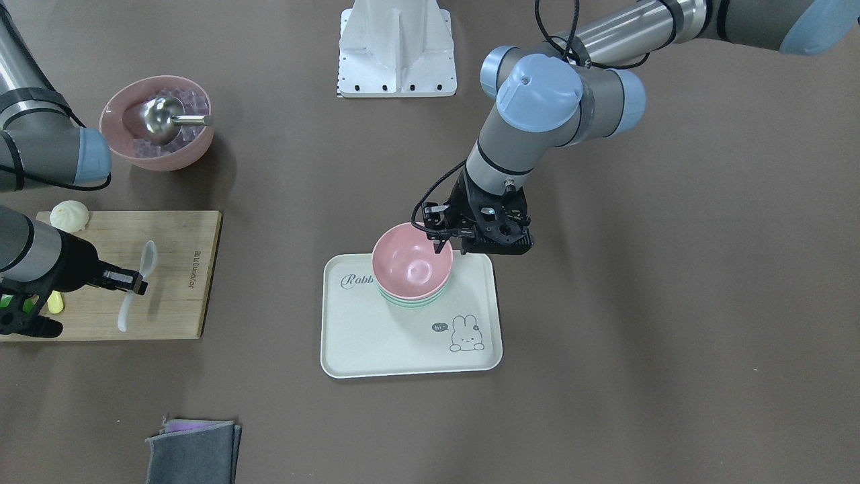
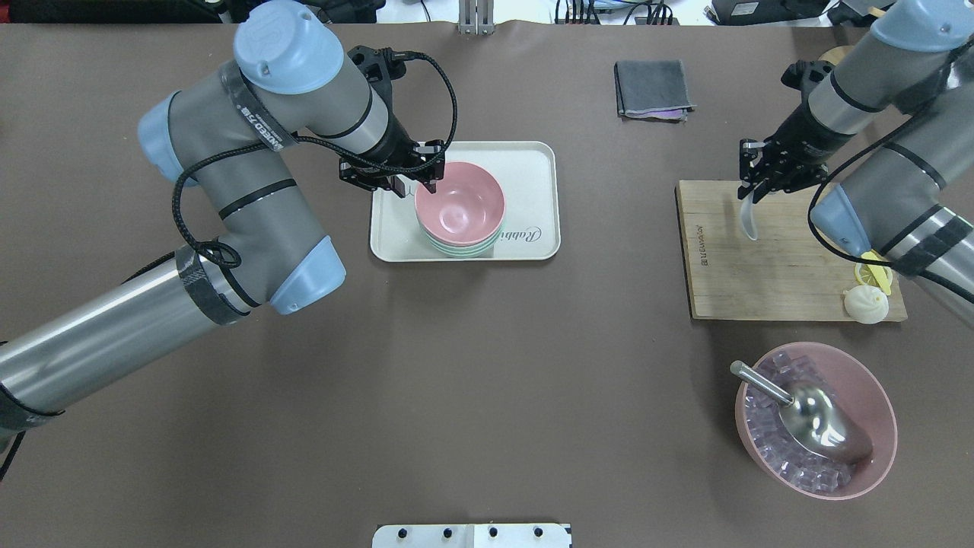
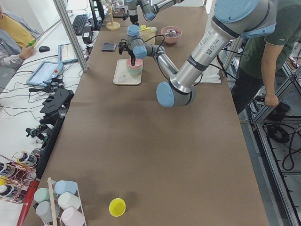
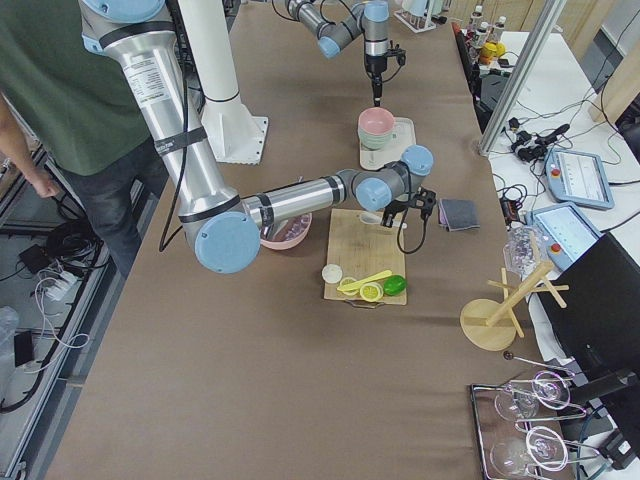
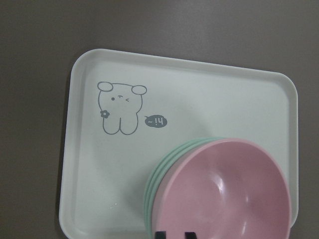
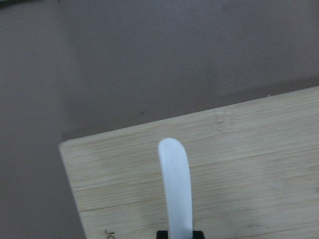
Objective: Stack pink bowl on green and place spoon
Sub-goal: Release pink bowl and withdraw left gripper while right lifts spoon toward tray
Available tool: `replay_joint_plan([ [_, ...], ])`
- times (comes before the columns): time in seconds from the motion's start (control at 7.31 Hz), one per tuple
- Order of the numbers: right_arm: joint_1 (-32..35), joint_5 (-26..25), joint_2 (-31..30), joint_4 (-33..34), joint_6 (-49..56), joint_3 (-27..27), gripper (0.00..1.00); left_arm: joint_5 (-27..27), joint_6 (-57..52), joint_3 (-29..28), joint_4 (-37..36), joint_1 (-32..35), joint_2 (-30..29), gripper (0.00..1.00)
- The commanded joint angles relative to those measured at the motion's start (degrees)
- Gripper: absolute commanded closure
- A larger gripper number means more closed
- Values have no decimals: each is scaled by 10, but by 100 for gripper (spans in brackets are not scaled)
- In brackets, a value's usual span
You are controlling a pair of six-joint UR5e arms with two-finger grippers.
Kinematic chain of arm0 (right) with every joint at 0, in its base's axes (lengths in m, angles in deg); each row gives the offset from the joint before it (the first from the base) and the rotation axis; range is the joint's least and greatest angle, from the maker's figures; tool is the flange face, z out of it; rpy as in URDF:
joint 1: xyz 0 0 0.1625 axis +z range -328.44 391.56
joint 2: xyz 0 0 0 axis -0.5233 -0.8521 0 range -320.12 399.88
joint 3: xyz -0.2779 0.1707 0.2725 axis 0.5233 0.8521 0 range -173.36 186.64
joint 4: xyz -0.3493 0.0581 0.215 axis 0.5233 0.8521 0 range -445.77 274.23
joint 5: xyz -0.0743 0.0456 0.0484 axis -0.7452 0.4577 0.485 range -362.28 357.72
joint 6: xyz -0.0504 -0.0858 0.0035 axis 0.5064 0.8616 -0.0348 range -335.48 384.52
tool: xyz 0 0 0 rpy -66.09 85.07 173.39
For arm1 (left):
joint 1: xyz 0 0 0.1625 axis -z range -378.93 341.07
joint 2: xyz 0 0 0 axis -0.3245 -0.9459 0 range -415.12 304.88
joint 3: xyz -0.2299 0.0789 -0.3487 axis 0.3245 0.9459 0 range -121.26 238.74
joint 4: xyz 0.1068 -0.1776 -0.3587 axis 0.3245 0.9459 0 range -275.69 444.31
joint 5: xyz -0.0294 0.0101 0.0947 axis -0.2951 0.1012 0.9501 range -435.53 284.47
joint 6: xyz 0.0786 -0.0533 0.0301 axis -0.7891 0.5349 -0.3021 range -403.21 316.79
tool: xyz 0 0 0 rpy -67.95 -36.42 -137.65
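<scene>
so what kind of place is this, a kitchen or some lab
Most likely a robotics lab, not a kitchen. A left arm and right arm work at a brown table. An operator sits beside a tablet and keyboard. The tray and pink bowl look like staged props.

Brown table (image 3: 141, 155); aluminium post (image 3: 70, 33); white side bench (image 3: 54, 40) with keyboard (image 3: 81, 23), tablet (image 3: 45, 73), cables (image 3: 19, 113).

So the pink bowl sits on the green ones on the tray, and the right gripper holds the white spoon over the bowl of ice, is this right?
Not quite: the right gripper holds the white spoon over the wooden board, not over the ice bowl. The exterior front-facing view shows it. The rest is right.
</scene>
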Motion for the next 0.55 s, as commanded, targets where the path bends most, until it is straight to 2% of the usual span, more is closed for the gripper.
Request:
replay_joint_plan([
  [0.0,-1,8,77,2,-117,0,100,-80,-73,41,-3,64,55,2],
  [0.14,-12,6,113,-2,-199,-1,100,-88,-145,102,-8,91,135,2],
  [0.27,-43,-2,149,-2,-279,0,100,-123,-192,127,-7,129,193,2],
  [0.41,-74,-35,184,-5,-347,0,100,-167,-248,140,-6,173,234,2],
])
